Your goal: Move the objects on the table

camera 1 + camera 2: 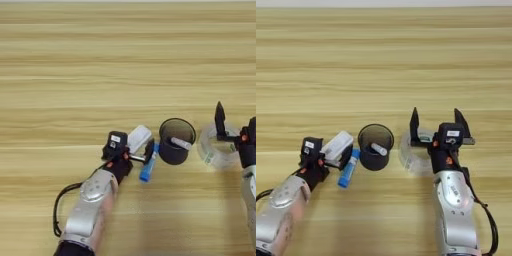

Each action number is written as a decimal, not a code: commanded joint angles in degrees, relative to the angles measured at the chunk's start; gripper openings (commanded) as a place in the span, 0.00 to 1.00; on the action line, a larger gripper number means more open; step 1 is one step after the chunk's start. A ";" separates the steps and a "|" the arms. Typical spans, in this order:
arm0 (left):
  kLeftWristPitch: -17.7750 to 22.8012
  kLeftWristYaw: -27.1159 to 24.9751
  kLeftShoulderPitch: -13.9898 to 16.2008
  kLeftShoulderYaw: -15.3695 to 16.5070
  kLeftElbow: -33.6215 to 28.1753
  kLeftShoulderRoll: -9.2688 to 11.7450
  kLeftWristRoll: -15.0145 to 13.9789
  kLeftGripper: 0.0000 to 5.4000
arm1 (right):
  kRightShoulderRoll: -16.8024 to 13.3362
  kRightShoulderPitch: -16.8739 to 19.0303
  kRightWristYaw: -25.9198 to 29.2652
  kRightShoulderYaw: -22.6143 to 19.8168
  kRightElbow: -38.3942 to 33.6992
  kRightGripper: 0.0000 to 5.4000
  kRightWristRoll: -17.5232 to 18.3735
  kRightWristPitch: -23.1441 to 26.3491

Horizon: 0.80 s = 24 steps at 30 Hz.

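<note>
Objects, near centre of counter: black mesh cup upright, a small whitish item inside; blue tube lying just left; flat white device beside left end effector; clear tape roll right, under right end effector, fingers apart. Advice: avoid nudging tube or cup

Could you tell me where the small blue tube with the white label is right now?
The small blue tube lies on the light-wood table, just left of the black mesh cup, beside the left gripper.
</note>
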 commanded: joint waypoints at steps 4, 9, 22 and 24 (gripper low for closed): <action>-2.80 0.62 -2.16 2.16 2.12 3.82 4.36 1.00 | 0.18 0.08 0.07 0.08 -0.48 1.00 -0.12 0.56; -4.56 0.35 -3.19 2.84 5.22 5.50 6.32 1.00 | 0.26 0.07 0.01 0.15 -0.52 1.00 -0.17 0.59; -4.83 -5.99 -4.88 4.81 10.98 8.92 5.18 1.00 | 0.50 0.04 -0.20 0.35 -0.63 1.00 -0.35 0.73; -4.75 -6.96 -4.94 5.05 11.30 8.69 4.72 1.00 | 0.53 0.00 -0.21 0.37 -0.55 1.00 -0.36 0.70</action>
